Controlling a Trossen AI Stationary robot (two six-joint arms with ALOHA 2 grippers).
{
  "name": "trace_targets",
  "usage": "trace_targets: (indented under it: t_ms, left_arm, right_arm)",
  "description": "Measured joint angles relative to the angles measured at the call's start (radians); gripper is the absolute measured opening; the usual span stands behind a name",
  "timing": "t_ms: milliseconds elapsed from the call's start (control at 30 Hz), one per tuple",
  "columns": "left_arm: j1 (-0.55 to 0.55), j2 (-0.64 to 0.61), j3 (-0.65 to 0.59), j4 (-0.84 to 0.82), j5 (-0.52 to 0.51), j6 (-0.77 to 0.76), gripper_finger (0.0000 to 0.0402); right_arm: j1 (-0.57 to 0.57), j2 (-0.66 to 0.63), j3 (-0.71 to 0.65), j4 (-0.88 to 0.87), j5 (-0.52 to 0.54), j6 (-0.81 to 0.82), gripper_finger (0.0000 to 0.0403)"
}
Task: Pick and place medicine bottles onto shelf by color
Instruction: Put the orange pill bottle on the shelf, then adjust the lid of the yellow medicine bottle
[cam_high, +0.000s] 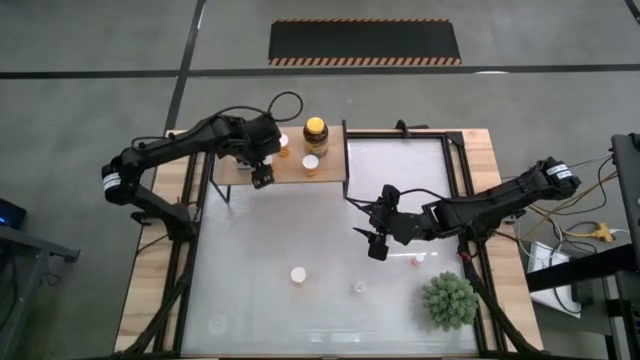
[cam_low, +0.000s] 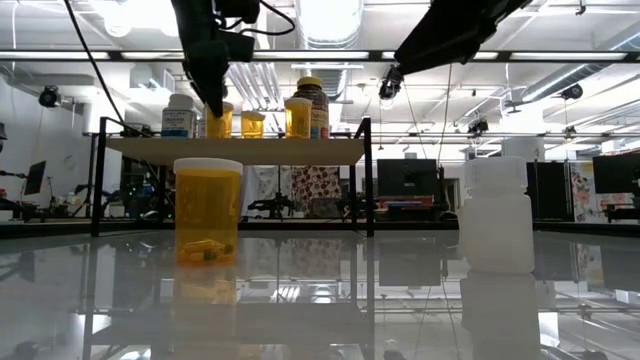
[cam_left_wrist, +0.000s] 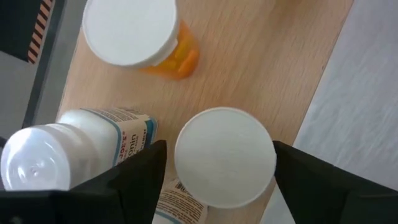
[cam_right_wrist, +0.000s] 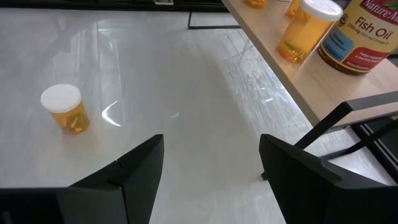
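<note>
The shelf (cam_high: 330, 172) stands at the table's far left. On it are a yellow-capped amber jar (cam_high: 315, 130), three orange bottles (cam_high: 311, 163) (cam_high: 283, 143) and a white bottle (cam_left_wrist: 74, 149). My left gripper (cam_left_wrist: 219, 180) points down over the shelf, open. Its fingers stand on either side of a white-capped orange bottle (cam_left_wrist: 225, 155) that stands upright on the board. My right gripper (cam_high: 378, 245) hovers open over the table's middle with nothing between its fingers. An orange bottle (cam_high: 298, 274) and a small white bottle (cam_high: 359, 287) stand on the tabletop.
A spiky green plant (cam_high: 448, 300) sits at the table's near right corner. The shelf's black frame leg (cam_right_wrist: 339, 118) stands close to my right gripper. The white bottle stands right beside my left gripper's finger (cam_left_wrist: 140, 180).
</note>
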Motion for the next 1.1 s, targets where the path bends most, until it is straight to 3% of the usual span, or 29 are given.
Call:
trace_targets:
  t_ms: [333, 667, 767, 867, 1000, 1100]
  left_arm:
    - [-0.001, -0.03, 0.014, -0.029, 0.0, 0.026, 0.0268]
    - [-0.058, -0.094, 0.152, -0.056, -0.002, 0.016, 0.0266]
    - [-0.125, -0.148, 0.126, 0.045, -0.003, -0.008, 0.0259]
    - [-0.22, -0.207, 0.057, 0.187, -0.007, -0.032, 0.0247]
    - [-0.352, -0.281, -0.058, 0.409, -0.091, -0.035, 0.0227]
    - [-0.425, -0.327, -0.135, 0.6, -0.18, -0.014, 0.0211]
  right_arm:
    - [0.0, 0.0, 0.022, -0.024, 0.0, -0.012, 0.0246]
    - [-0.04, 0.0, 0.249, -0.136, -0.002, -0.198, 0.0182]
    - [-0.084, 0.0, 0.314, -0.156, -0.055, -0.262, 0.0143]
    - [-0.151, 0.0, 0.372, -0.156, -0.174, -0.315, 0.0096]
    - [-0.262, 0.02, 0.45, -0.152, -0.306, -0.367, 0.003]
    - [-0.352, 0.072, 0.521, -0.15, -0.387, -0.402, 0.0013]
